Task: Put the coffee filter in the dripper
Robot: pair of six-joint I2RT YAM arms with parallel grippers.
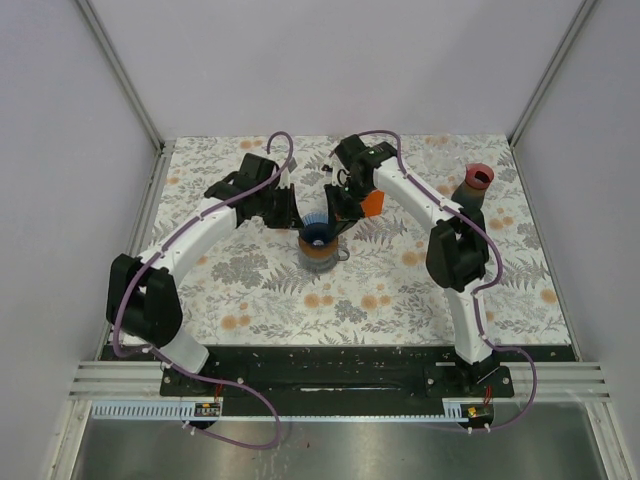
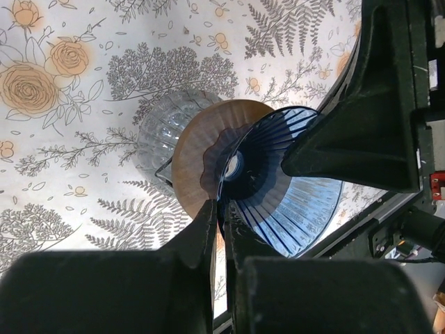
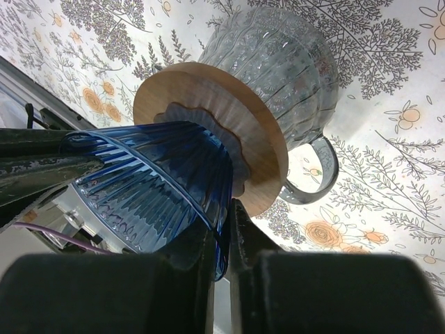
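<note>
Fingers of the left gripper point(image 2: 221, 212) are clamped on the near rim of the blue dripper point(image 2: 278, 202); those of the right gripper point(image 3: 224, 212) pinch its rim from the other side. The dripper sits in its wooden collar point(image 3: 261, 139) on the glass jug point(image 3: 278, 62), mid-bench point(image 1: 400, 290). You cannot see the coffee filter in any view. Judge this step as steadying the dripper; next, free one gripper, locate the filter, and lower it into the cone.

No readable text, label, brand or number shows in any view
</note>
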